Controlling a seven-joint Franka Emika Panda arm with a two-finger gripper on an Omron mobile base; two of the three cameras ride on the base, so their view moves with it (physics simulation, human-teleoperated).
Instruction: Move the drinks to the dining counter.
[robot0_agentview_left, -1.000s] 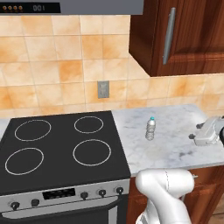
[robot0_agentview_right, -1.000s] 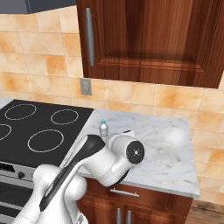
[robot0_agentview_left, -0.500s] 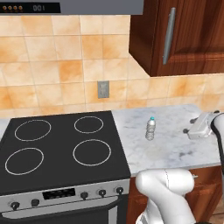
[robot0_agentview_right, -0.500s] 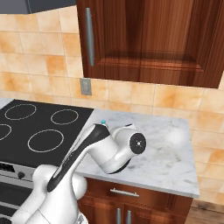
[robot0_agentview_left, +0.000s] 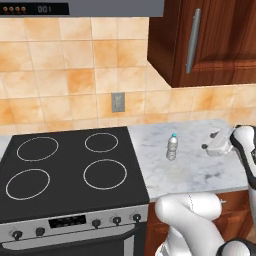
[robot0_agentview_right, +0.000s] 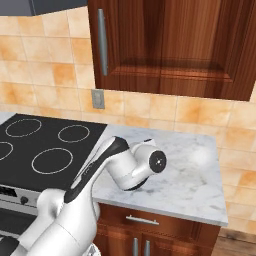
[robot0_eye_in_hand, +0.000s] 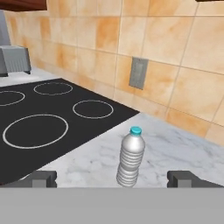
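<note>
One of the drinks, a small clear ribbed water bottle (robot0_agentview_left: 172, 147) with a blue cap, stands upright on the narrow marble worktop (robot0_agentview_left: 190, 172) just right of the stove. My gripper (robot0_agentview_left: 208, 141) hovers low over the worktop to the bottle's right, level with it and pointing at it. In the hand view the bottle (robot0_eye_in_hand: 130, 157) stands straight ahead, beyond my open gripper (robot0_eye_in_hand: 113, 179), whose dark fingertips (robot0_eye_in_hand: 183, 178) are spread wide with nothing between them. In the right base view my arm (robot0_agentview_right: 125, 165) covers the bottle. The dining counter is out of view.
A black stove (robot0_agentview_left: 65, 170) with several ring burners adjoins the worktop on the left. A tiled wall with a grey outlet (robot0_agentview_left: 118, 102) runs behind. A dark wood cabinet (robot0_agentview_left: 210, 40) hangs above. A grey appliance (robot0_eye_in_hand: 13, 59) sits beyond the stove.
My gripper has moved left along the worktop toward the water bottle and stayed open. The bottle has not moved.
</note>
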